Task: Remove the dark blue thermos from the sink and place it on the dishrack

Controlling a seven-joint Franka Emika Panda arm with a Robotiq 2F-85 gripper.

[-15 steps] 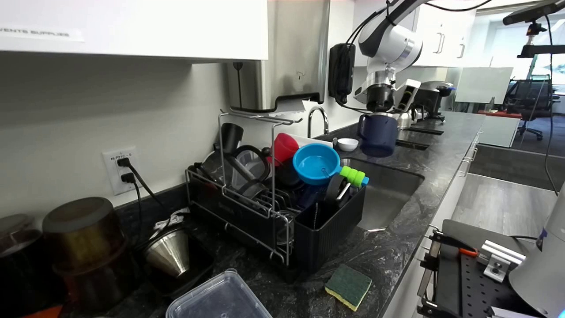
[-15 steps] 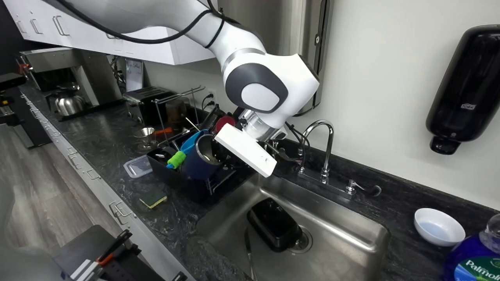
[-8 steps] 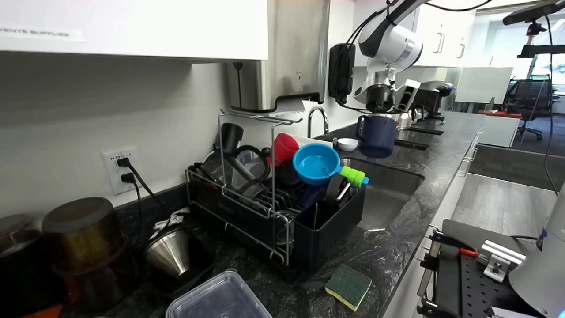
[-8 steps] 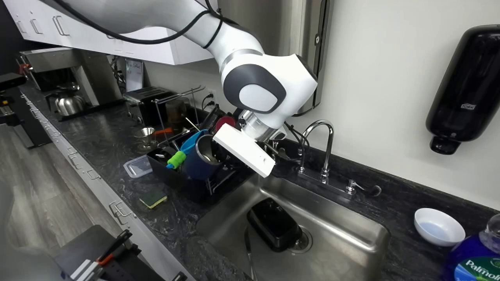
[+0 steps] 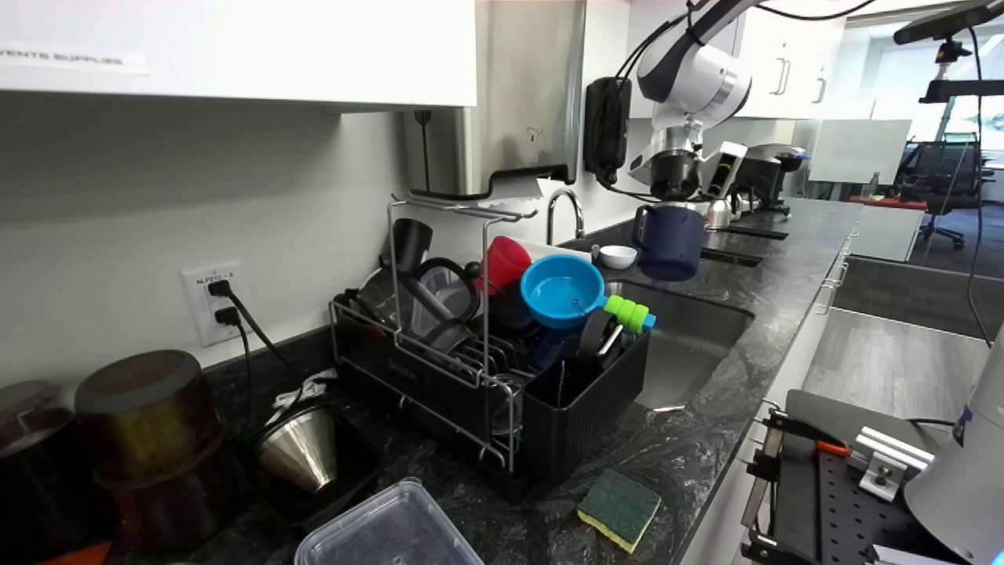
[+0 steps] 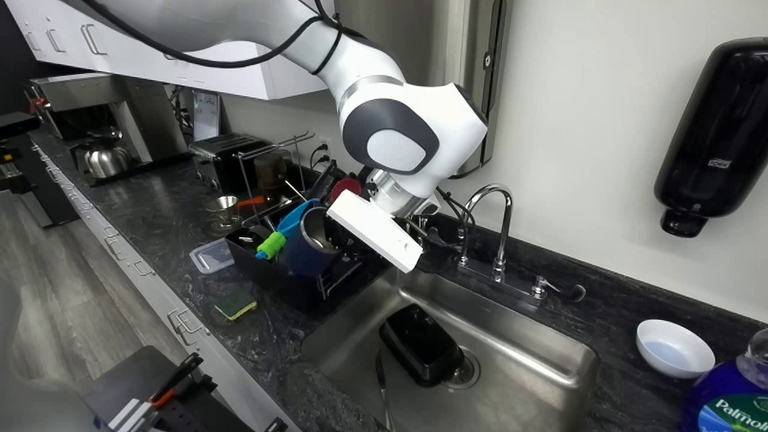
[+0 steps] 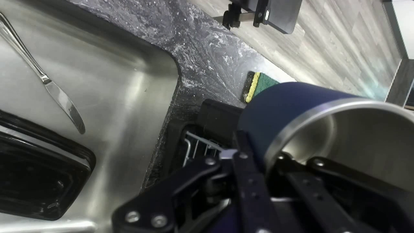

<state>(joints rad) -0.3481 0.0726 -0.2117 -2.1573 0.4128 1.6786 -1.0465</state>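
Your jaws are brought tight on the wall of the dark blue thermos [image 7: 278, 103]; in the wrist view you see one side inside its mouth, the other against the outside, the silvery rim between. You have it up in the air below the wrist, out of the sink [image 6: 522, 390]. In an exterior view it stands close to upright. What lies straight beneath it, you cannot tell.

Down in the basin: a metal knife [image 7: 61, 97] and, near it, a black rectangular dish [image 7: 35, 181]. Faucet [image 6: 507, 225] along the wall side.

Beside the sink, your dishrack [image 5: 443, 404], heavily loaded. Blue bowl [image 5: 561, 290] high on the pile, red cup [image 5: 506, 263] just behind it, a green piece with a blue tip [image 5: 627, 312] over the edge of the ribbed black bin [image 5: 588, 416].

Farther out on your dark marbled desk [image 5: 682, 455]: sponge [image 5: 620, 502] near the bin, green side up; metal cone [image 5: 302, 451] near the rack; clear plastic tub [image 5: 392, 534], partly cut off by the frame. Past the sink, a white bowl [image 6: 675, 351], with a blue bottle [image 6: 729, 390] just beside it, also cut off.
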